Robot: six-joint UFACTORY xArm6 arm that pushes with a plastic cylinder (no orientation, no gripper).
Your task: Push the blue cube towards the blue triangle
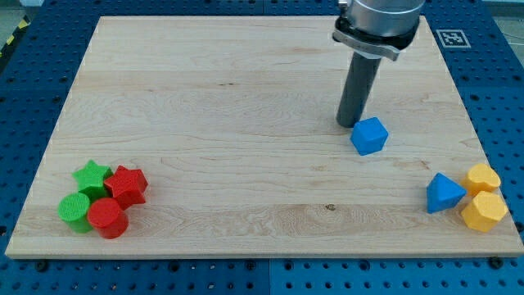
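Note:
The blue cube [369,136] sits on the wooden board at the view's right of centre. The blue triangle [444,194] lies near the board's lower right, touching two yellow blocks. My tip [347,124] stands just up and left of the blue cube, very close to it or touching its upper left side. The dark rod rises from there to the arm's mount at the view's top.
A yellow heart-like block [482,177] and a yellow hexagonal block [484,211] sit right of the blue triangle. At lower left cluster a green star [92,175], a green cylinder [75,211], a red star-like block [127,185] and a red cylinder [107,218]. The board's right edge [479,135] is near.

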